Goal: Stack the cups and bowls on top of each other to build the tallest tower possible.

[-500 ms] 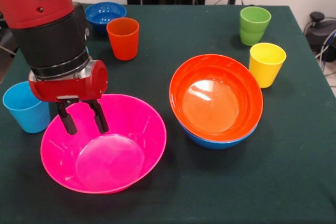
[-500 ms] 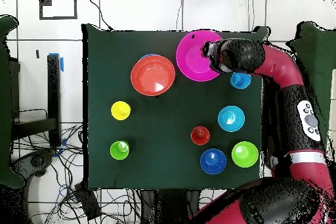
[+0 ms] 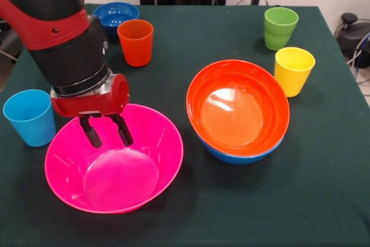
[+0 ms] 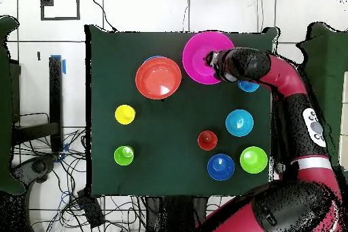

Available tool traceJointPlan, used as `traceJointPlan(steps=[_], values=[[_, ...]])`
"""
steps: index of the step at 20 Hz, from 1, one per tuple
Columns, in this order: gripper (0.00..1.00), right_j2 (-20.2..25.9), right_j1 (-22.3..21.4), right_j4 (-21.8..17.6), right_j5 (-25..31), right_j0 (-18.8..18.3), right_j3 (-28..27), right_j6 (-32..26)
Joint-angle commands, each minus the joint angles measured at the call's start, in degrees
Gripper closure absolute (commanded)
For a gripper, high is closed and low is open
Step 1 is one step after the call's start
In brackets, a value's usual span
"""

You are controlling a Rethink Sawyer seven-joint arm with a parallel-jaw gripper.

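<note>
While our gripper (image 3: 106,132) hangs with fingers apart over the pink bowl's (image 3: 144,172) far rim, gripping nothing, we judge a rim grasp is intended. Just beside the pink bowl, the orange bowl (image 3: 238,108) sits nested in the blue bowl (image 3: 231,155), awaiting it.

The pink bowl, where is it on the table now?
In the front view the pink bowl sits at the near left, beside the light blue cup and left of the orange bowl, with the end effector at its far rim.

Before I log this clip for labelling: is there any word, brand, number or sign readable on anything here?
None can be read.
The pink bowl, orange bowl and cups are plain.
The arm above the hand shows no marking.
Small round marks on the arm in the overhead view: too small to read.
</note>
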Motion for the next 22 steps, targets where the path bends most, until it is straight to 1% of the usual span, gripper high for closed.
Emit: traceJointPlan(steps=[1, 4, 6, 10, 14, 16, 18, 22], values=[[0.00, -3.4, -6.1, -5.1, 7.7, 4.1, 0.4, -10.8], [0.00, -3.4, -6.6, -6.8, 8.9, 3.7, -1.3, -14.2], [0.00, -2.7, -5.9, -7.0, 10.3, 2.8, -2.7, -16.3], [0.00, -1.5, -5.3, -7.2, 11.5, 1.3, -3.2, -18.7], [0.00, -0.8, -6.2, -6.7, 9.0, -0.7, 1.1, -17.8], [0.00, 0.2, -5.5, -5.5, 7.7, -1.8, 2.9, -16.8], [0.00, 0.8, -5.1, -5.3, 7.6, -2.1, 3.2, -17.3], [0.00, -0.4, -6.5, -8.3, 7.1, -1.8, 2.6, -18.7]])
